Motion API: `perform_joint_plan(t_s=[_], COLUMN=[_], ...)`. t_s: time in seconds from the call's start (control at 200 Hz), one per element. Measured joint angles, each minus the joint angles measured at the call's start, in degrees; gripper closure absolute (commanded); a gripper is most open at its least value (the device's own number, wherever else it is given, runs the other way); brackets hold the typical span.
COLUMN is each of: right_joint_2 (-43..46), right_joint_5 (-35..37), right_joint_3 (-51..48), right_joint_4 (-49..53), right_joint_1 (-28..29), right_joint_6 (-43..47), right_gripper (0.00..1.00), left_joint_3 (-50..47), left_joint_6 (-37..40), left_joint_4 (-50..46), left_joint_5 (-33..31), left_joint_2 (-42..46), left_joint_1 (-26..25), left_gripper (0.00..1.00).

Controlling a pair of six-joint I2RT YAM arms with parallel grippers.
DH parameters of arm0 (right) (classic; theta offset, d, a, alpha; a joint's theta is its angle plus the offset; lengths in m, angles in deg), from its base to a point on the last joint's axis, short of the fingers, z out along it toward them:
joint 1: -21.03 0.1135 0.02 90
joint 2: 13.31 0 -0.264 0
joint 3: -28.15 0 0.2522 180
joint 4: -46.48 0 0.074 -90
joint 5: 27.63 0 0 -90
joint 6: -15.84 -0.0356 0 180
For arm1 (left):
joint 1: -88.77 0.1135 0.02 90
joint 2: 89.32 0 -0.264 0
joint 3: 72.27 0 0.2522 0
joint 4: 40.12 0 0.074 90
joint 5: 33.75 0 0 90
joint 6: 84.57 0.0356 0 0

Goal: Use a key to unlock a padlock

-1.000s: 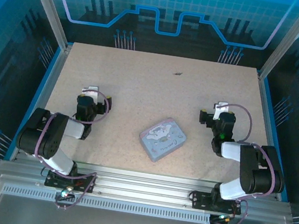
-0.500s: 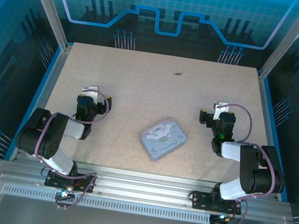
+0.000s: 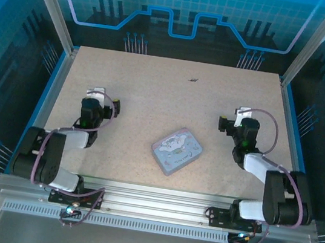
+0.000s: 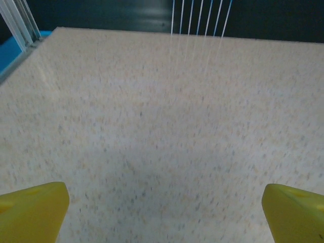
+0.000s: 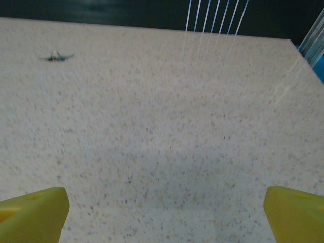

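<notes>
Held the left gripper point(image 4: 162, 217) with its yellow fingertips point(image 4: 31, 211) wide apart and nothing between them, just speckled table point(image 4: 162, 116) below. Pointed it toward the far edge, low over the left side of the table, well apart from anything worth grasping. Read as a ready posture and not as a grasp.

Held the right gripper point(image 5: 164, 217) the same way: fingertips point(image 5: 33, 212) spread to the corners of the wrist view, empty, mirrored on the right side of the table. Aimed it so that a tiny dark object showed far ahead and to its left.

Took that object for the padlock point(image 5: 54, 54), going by the pale glint on it. Took the thin dark sliver running out beside it for the key point(image 5: 67, 56), apparently touching it, though too small and blurred to be sure. Found both far up the table near the back edge, roughly on the centre line in the overhead view, well beyond either arm's fingers.

Passed over the pale-blue cartoon-printed tin point(image 3: 176, 150) lying flat between the arms, nearer the bases, touched by neither.

Judged the task barely begun: lock and key ungrasped, both arms needing a long reach forward. Judged the open spread sensible for approaching such small, flat pieces, and pinching them off the surface likely to be fiddly.
</notes>
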Motion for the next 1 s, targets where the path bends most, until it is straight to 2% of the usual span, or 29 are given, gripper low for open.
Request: perform_joint_plan(t_s=[0.19, 0.32, 0.465, 0.62, 0.781, 1.001], right_joint_2=[8.59, 14.16, 16.31, 16.79, 20.37, 25.14], right_joint_5=[-3.08, -5.31, -10.73, -19.28, -23.74, -25.75], right_joint_3=[6.12, 10.36, 16.41, 16.98, 14.88, 5.64], right_joint_4=[11.15, 22.64, 36.15, 46.47, 54.45, 58.25], right_joint_1=[-0.15, -0.79, -4.46, -5.44, -0.81, 8.28], right_joint_6=[-5.16, -13.18, -23.56, -28.24, -31.26, -37.55], right_gripper=[0.00, 0.00, 0.00, 0.00, 0.03, 0.10], left_joint_3=[8.98, 11.65, 11.76, 13.42, 13.53, 13.60], left_joint_6=[-4.81, -14.25, -22.25, -25.92, -27.36, -27.34], left_joint_4=[-14.62, -22.71, -29.05, -37.59, -42.75, -45.22], left_joint_5=[0.70, 5.05, 13.57, 23.74, 30.56, 35.82], left_joint_2=[9.94, 15.58, 18.38, 17.00, 16.04, 9.97], left_joint_1=[0.02, 0.28, 0.83, -0.20, -5.55, -14.84], left_gripper=[0.01, 0.01, 0.01, 0.05, 0.07, 0.18])
